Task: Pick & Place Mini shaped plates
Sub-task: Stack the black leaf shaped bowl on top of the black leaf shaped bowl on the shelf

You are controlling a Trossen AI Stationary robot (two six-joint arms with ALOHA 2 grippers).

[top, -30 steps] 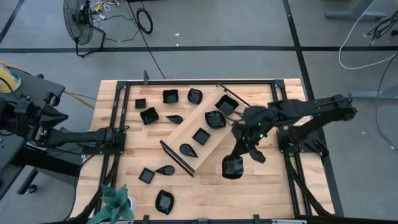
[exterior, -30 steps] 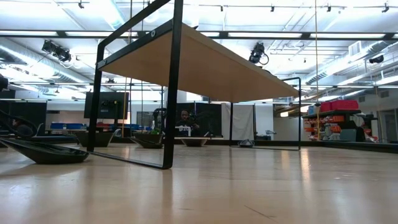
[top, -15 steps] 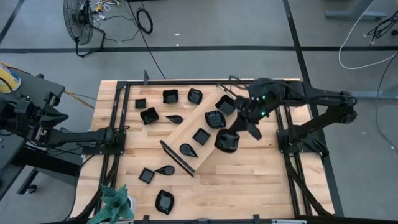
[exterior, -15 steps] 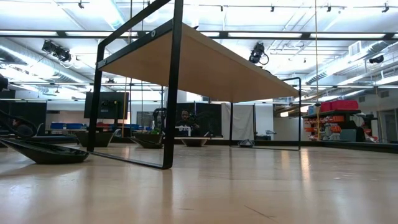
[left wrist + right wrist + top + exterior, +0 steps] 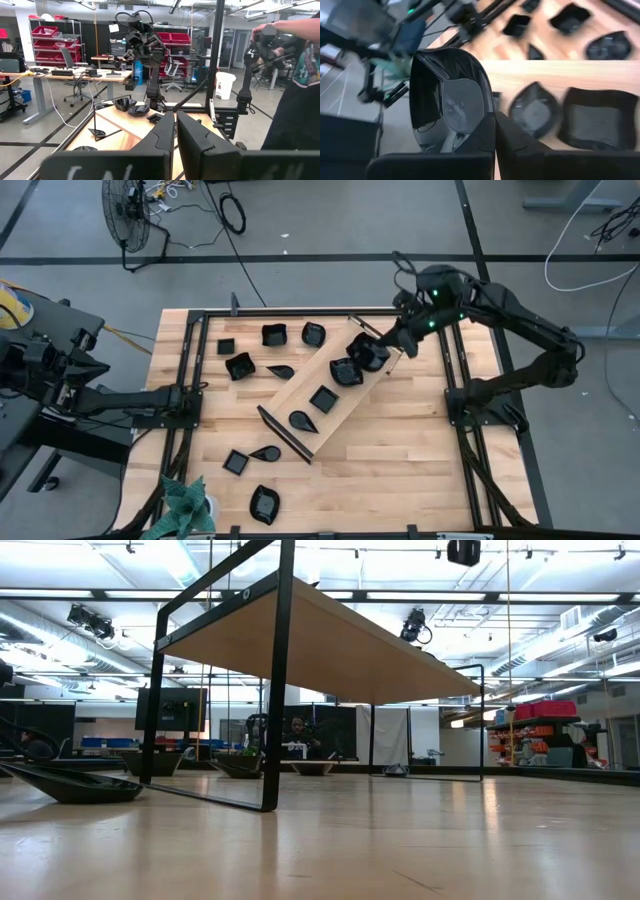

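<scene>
Four plates already lie on the tray, the right gripper grips a fifth plate over its 1 o'clock end, the left gripper waits closed and empty, and eight plates are left on the table.

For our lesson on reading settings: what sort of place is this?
Probably a robotics lab or workshop: red parts bins on metal shelving, long desks with office chairs, and a black framed wooden work table.

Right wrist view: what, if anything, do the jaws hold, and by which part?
The right gripper pinches a glossy black mini plate by its rim. The left gripper holds nothing.
</scene>
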